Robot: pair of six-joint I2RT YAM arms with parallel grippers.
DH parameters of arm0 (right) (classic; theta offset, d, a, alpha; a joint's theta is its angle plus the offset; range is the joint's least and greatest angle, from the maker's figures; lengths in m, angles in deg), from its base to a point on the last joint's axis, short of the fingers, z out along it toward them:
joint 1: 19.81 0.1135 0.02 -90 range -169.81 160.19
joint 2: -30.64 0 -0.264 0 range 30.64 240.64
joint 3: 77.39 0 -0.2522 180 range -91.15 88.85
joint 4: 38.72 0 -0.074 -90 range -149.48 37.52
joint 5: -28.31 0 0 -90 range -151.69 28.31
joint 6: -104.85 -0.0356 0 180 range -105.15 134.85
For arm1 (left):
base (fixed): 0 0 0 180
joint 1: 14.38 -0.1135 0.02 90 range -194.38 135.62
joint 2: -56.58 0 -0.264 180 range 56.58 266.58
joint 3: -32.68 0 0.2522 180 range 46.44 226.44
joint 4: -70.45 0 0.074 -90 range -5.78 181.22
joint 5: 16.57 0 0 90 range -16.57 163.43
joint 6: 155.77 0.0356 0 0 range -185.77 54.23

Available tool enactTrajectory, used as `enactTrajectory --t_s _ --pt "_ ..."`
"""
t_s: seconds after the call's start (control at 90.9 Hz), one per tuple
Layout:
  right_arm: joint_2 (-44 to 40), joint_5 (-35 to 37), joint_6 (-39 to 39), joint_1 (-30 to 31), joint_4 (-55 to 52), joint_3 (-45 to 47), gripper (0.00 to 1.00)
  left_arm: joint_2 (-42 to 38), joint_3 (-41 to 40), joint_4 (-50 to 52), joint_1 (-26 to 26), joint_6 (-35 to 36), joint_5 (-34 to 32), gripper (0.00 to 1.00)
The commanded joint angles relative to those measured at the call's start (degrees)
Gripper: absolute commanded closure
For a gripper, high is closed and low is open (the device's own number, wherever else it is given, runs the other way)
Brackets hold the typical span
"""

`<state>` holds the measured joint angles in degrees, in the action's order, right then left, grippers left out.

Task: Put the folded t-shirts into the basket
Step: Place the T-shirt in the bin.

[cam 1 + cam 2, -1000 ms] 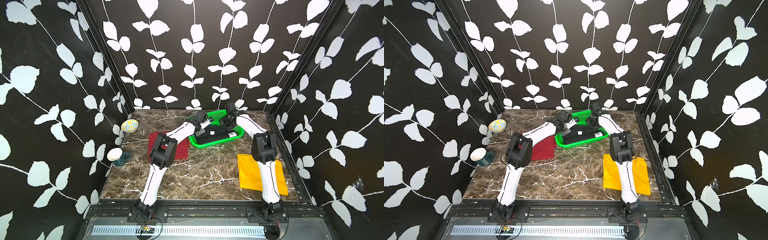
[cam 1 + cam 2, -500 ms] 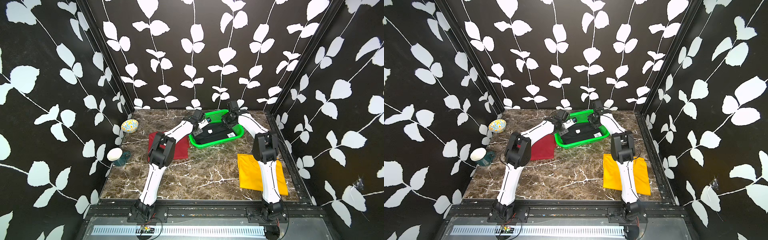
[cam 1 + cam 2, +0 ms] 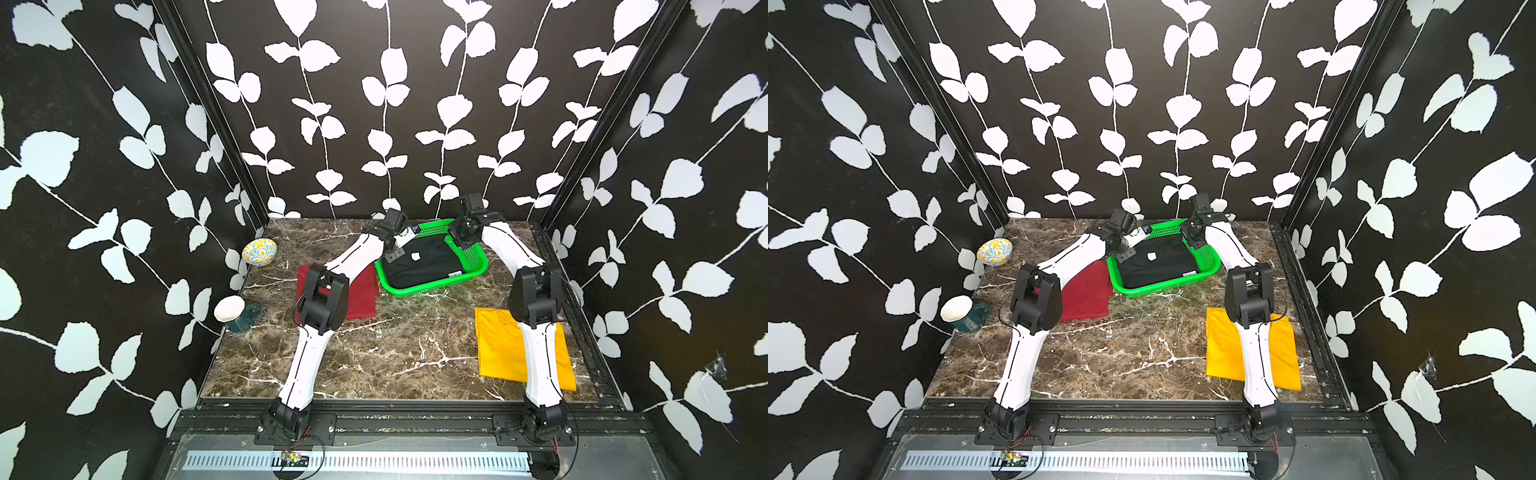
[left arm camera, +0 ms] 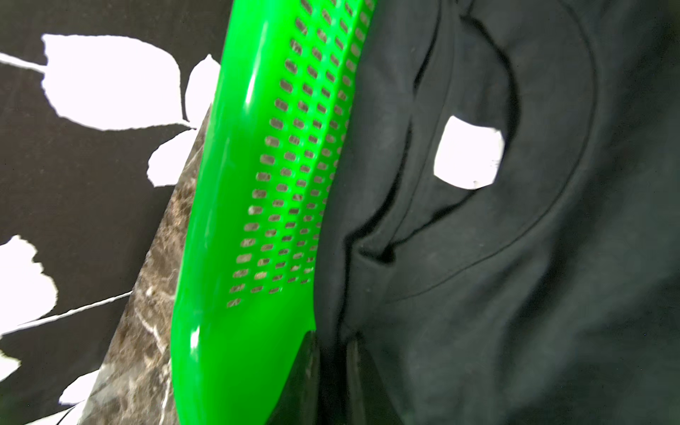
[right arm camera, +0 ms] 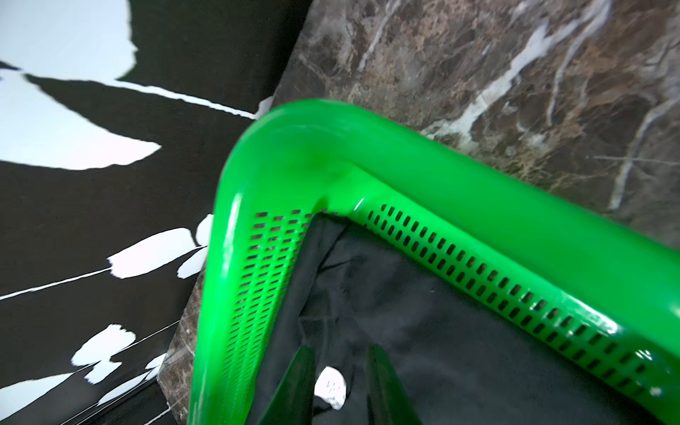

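**Black Tee Lay in Green Basket, Two More Waited on the Table**

In both top views, the black tee [image 3: 424, 266] [image 3: 1158, 262] lay flat inside the green basket [image 3: 432, 286] [image 3: 1163, 287] at the back of the marble table [image 3: 395, 353], covering most of its floor. The red tee [image 3: 361, 299] [image 3: 1088, 295] rested on the table just beside the basket's left side, partly hidden under the left arm [image 3: 357, 257]. The yellow tee [image 3: 498, 345] [image 3: 1283, 357] lay well apart, near the front right, with the right arm [image 3: 540, 353] crossing above it. The left gripper [image 3: 395, 251] [image 3: 1127, 251] hung at the basket's far left corner and the right gripper [image 3: 457, 241] [image 3: 1190, 241] at its far right corner. From up there I could not make out how their fingers stood. A patterned bowl [image 3: 259, 251] and a teal mug [image 3: 243, 316] sat along the left wall.

In the left wrist view, the left gripper [image 4: 331, 353] had its fingers [image 4: 305, 368] a sliver apart at the black tee's [image 4: 515, 294] edge, hard by the basket's [image 4: 257, 220] perforated wall. I could not tell whether cloth was caught between them. A white label [image 4: 467, 154] showed on the fabric beyond.

In the right wrist view, the right gripper [image 5: 340, 353] hung with its fingers [image 5: 379, 368] spread a little and nothing between them, above the black tee [image 5: 423, 331] in a rounded corner of the basket [image 5: 478, 206].
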<state>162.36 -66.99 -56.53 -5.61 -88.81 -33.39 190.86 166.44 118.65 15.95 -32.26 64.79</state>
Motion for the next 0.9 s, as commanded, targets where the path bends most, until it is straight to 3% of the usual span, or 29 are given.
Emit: enactTrajectory --t_s 0.0,0.275,0.418,0.44,0.528,0.671,0.891 --pt "-6.23 1.57 1.62 0.06 -1.14 1.89 0.72 2.41 2.49 3.8 0.42 -1.31 2.67 0.86" --pt "-15.6 2.55 4.83 0.25 -0.65 13.91 0.71 6.26 5.68 3.06 0.79 -3.45 2.16 0.83" --pt "-19.29 2.29 5.27 1.04 0.7 21.25 0.71 9.13 11.37 4.47 1.19 -4.2 1.64 0.83" --pt "-19.59 2.15 5.43 1.13 0.45 21.95 0.71 9.15 11.69 4.62 1.28 -4.06 1.25 0.81" --pt "-20.65 1.58 7.05 1.15 -1.03 23.92 0.7 8.13 11.16 5.18 1.24 -3.61 0.93 0.59" --pt "-22.21 4.19 11.8 1.2 -6.52 23.86 0.67 0.28 4.94 4.58 0.79 -3.3 1.77 0.43" --pt "-25.01 7.71 18.17 3.59 -15.04 22.34 0.56 -14.77 -5.57 3.61 0.7 -3.51 5.69 0.41"
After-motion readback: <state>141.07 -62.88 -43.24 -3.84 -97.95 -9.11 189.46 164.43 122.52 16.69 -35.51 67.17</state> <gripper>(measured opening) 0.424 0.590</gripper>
